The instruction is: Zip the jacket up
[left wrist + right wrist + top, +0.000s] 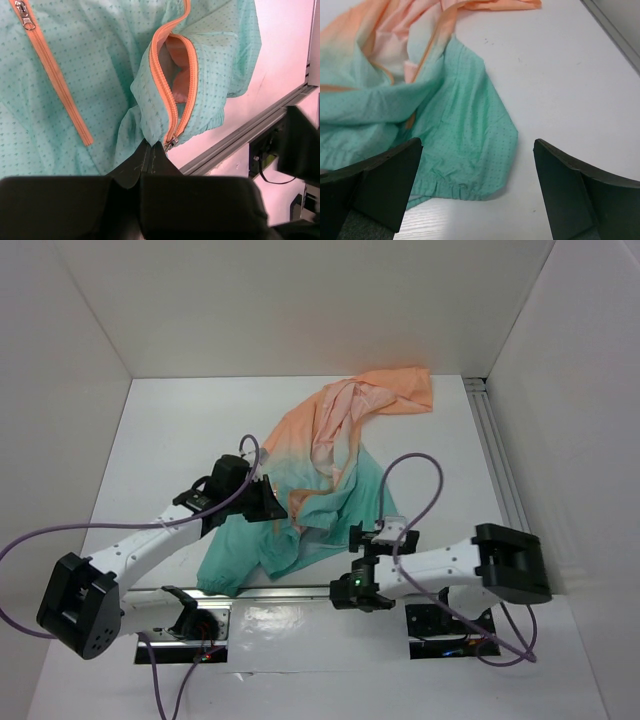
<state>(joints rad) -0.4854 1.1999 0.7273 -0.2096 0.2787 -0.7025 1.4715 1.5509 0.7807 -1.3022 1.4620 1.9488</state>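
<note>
The jacket (330, 470) lies crumpled on the white table, peach-orange at the far right and teal-green toward me. My left gripper (273, 504) is shut on its teal fabric. In the left wrist view the left gripper (151, 148) pinches the cloth just left of the metal slider (171, 145), at the bottom of the orange front zipper (175, 85), which gapes open above. The orange pocket zip (55, 80) runs diagonally at the left. My right gripper (356, 544) stands open beside the teal hem (465, 150). Nothing is between the wide-apart fingers (385, 185) of the right gripper (477, 172).
An aluminium rail (250, 130) runs along the near table edge, close below the pinched cloth. Another rail (495, 450) lines the right side. White walls (300, 300) enclose the table. Purple cables (410, 470) loop over both arms.
</note>
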